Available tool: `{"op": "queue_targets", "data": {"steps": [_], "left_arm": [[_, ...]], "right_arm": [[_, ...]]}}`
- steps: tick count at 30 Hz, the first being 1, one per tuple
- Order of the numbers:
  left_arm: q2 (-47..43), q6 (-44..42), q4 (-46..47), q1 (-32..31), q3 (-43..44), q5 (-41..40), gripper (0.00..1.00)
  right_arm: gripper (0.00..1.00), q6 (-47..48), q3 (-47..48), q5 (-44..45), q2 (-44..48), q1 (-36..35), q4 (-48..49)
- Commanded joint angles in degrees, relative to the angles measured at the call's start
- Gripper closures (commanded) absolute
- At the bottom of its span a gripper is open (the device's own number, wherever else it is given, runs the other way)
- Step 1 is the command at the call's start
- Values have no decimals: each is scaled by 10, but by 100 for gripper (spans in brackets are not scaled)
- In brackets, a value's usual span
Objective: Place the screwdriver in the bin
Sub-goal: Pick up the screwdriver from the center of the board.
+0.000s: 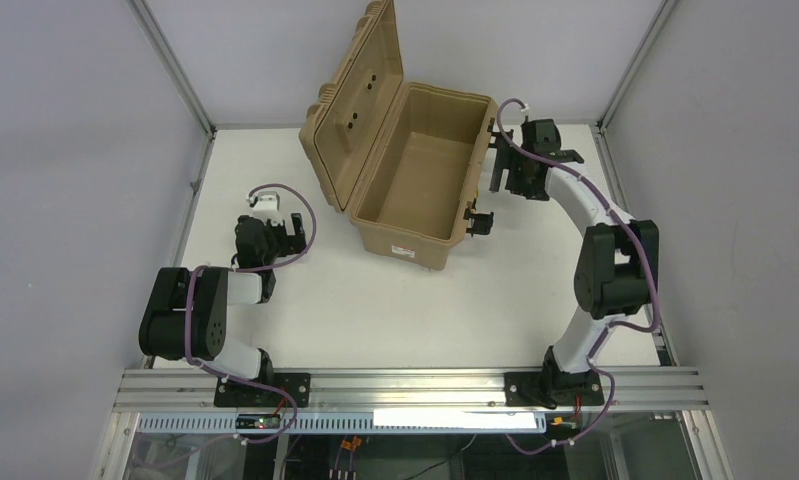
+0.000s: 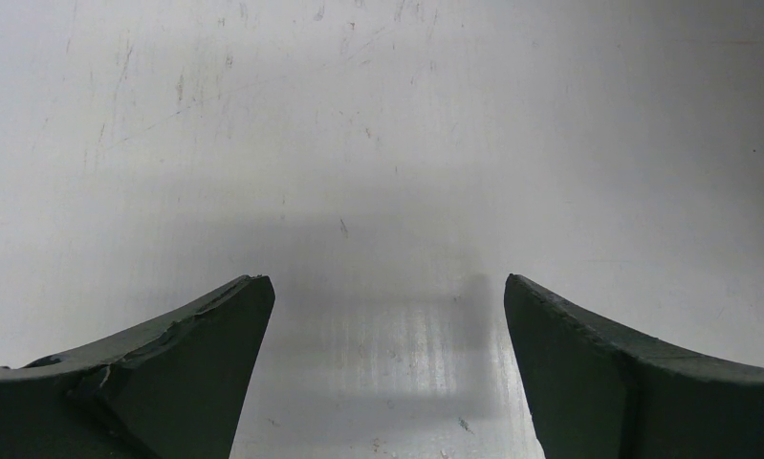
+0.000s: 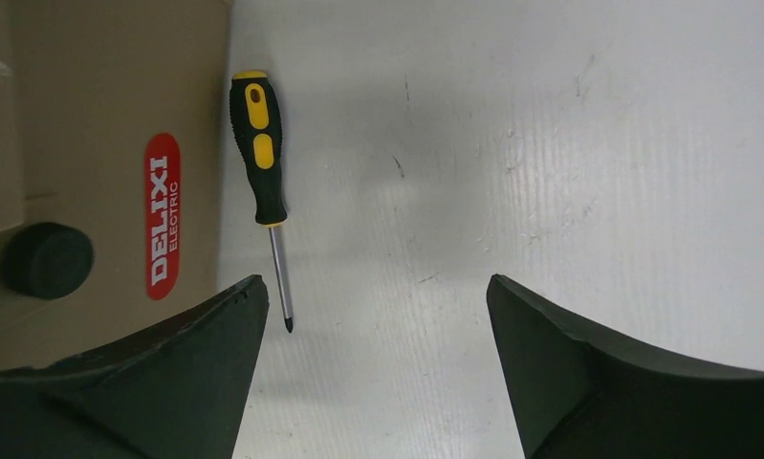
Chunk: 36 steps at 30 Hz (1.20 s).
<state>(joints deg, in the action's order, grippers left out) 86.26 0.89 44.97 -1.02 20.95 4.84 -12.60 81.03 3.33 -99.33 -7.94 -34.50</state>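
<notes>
The screwdriver (image 3: 259, 143), with a yellow and black handle and a thin shaft, lies flat on the white table right beside the bin's tan side wall (image 3: 91, 96). Its tip points toward my right gripper (image 3: 378, 282), which is open, empty and hovering above it, the tip just inside the left finger. The top view hides the screwdriver. The bin (image 1: 405, 238) stands open at the back centre, its ribbed lid (image 1: 360, 90) raised to the left. My right gripper (image 1: 510, 170) is at the bin's right end. My left gripper (image 1: 275, 240) is open over bare table (image 2: 387, 279), left of the bin.
A red DELIXI ELECTRIC label (image 3: 163, 215) and a black knob (image 3: 48, 260) sit on the bin's wall near the screwdriver. Black latches (image 1: 480, 222) stick out from the bin's right side. Metal frame posts (image 1: 175, 70) border the table's back corners.
</notes>
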Motion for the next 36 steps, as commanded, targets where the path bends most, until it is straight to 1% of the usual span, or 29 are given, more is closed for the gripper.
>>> {"op": "queue_targets", "data": {"steps": [1, 4, 8, 13, 16, 23, 26, 28, 30, 36], "left_arm": [[0, 5, 21, 6, 4, 5, 1], [0, 5, 21, 6, 4, 5, 1], [0, 5, 21, 6, 4, 6, 1], [0, 5, 21, 6, 4, 6, 1], [0, 5, 21, 6, 4, 6, 1], [1, 5, 21, 6, 4, 5, 1], [0, 5, 21, 6, 4, 6, 1], [0, 5, 21, 6, 4, 6, 1], [1, 5, 21, 6, 4, 6, 1], [0, 5, 21, 6, 4, 6, 1]], "right_arm": [[12, -14, -10, -29, -27, 3, 50], [16, -23, -15, -61, -45, 2, 64], [25, -40, -20, -95, -65, -1, 86], [33, -59, -15, -109, -96, -14, 109], [34, -68, -10, -111, -117, -23, 124], [40, -92, -5, -112, -152, -38, 165], [42, -99, -6, -91, -164, -48, 177], [45, -98, -6, -64, -171, -56, 180], [50, -97, -5, -40, -180, -63, 181], [67, -88, -6, 73, -210, -87, 191]]}}
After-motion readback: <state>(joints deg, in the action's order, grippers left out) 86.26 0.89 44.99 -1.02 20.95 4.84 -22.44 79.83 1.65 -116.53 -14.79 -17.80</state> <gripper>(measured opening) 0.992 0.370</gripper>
